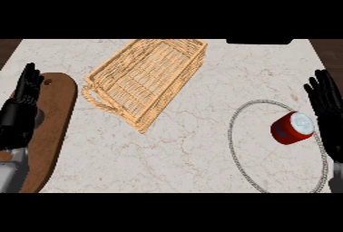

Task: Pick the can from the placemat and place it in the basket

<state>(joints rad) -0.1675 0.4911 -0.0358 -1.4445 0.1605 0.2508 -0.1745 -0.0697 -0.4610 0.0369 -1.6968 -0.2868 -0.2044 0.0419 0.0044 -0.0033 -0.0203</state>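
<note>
A red can (292, 128) with a pale lid and a blue band stands upright on a round placemat (242, 113) with a grey rope-like rim at the right of the counter. My right hand (327, 106) stands open just right of the can, fingers straight and pointing up, apart from it or barely touching. A woven wicker basket (146, 77) with a handle sits at the upper middle, holding nothing. At the left edge my left hand (21, 106) rests open, fingers up, over a wooden board.
A brown wooden cutting board (55, 122) lies along the left side under my left forearm. The marble counter (188, 149) stretches between the basket and the placemat. A dark object (259, 41) sits at the counter's far edge.
</note>
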